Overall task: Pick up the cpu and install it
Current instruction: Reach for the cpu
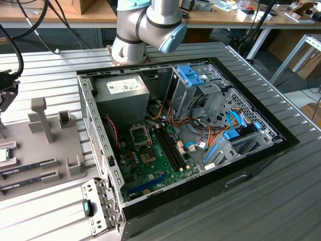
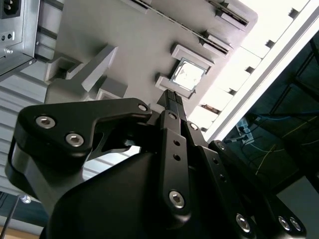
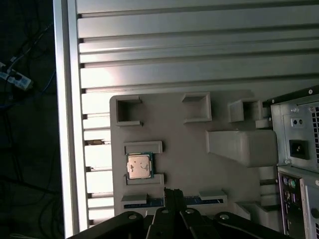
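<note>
The cpu (image 3: 139,166) is a small square chip with a silver top and a thin green edge. It lies flat in a recess of the grey holder tray (image 3: 199,164), and also shows as cpu (image 2: 188,74) and, at the exterior view's left edge, cpu (image 1: 3,154). My gripper (image 3: 173,194) hovers above the tray a little to one side of the chip, apart from it. Its black fingertips (image 2: 172,97) are pressed together with nothing between them. In the exterior view the gripper (image 1: 7,93) hangs at the far left, above the tray.
An open computer case (image 1: 235,175) lies on the slatted metal table, on the exterior view's right of the tray. Inside are the green motherboard (image 1: 155,168) with its socket frame (image 1: 140,134), cables and drive cages. Memory sticks (image 1: 30,165) sit in tray slots. The table's edge rail (image 3: 67,124) is close.
</note>
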